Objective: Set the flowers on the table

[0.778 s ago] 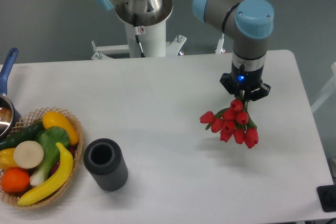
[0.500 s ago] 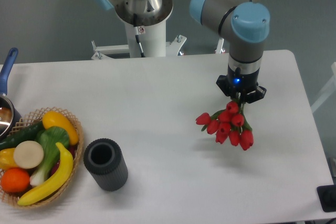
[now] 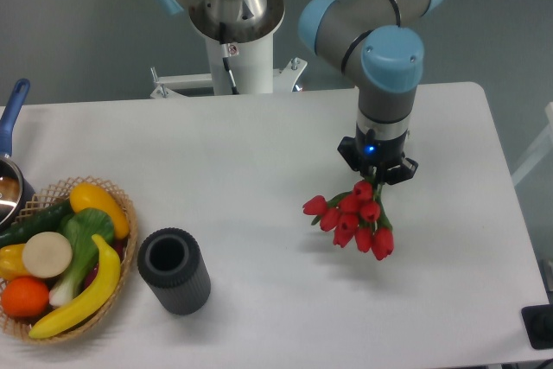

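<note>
- The flowers (image 3: 352, 218), a bunch of red tulips with green stems and leaves, hang blossoms-down over the right half of the white worktop (image 3: 259, 153), with a soft shadow on the surface beneath them.
- The stems run up into the tool (image 3: 377, 172), which is clenched on the flowers at their stem end; the blooms fan out below and to the left of it.
- Whether the lowest blooms touch the worktop cannot be told from this view; the shadow just under them suggests they are close to it.
- The tool points straight down from the arm's wrist (image 3: 386, 75), a grey cylinder with a light-blue cap, and a small blue light glows on the black body just above the fingers.
- The arm's white base column (image 3: 235, 41) stands behind the far edge of the worktop, left of the wrist.
- Well to the left of the flowers, near the front of the worktop, stands a dark grey ribbed vase (image 3: 174, 270), upright with its open mouth showing.
- Just left of the vase sits a wicker basket (image 3: 122, 205) holding a banana (image 3: 82, 295), a yellow pepper (image 3: 98, 205), a dark green cucumber (image 3: 34, 222), an orange (image 3: 23, 296) and a white-and-green leafy vegetable (image 3: 73, 248).
- At the far left edge a pot with a blue handle (image 3: 11, 123) is partly cut off by the frame.
</note>
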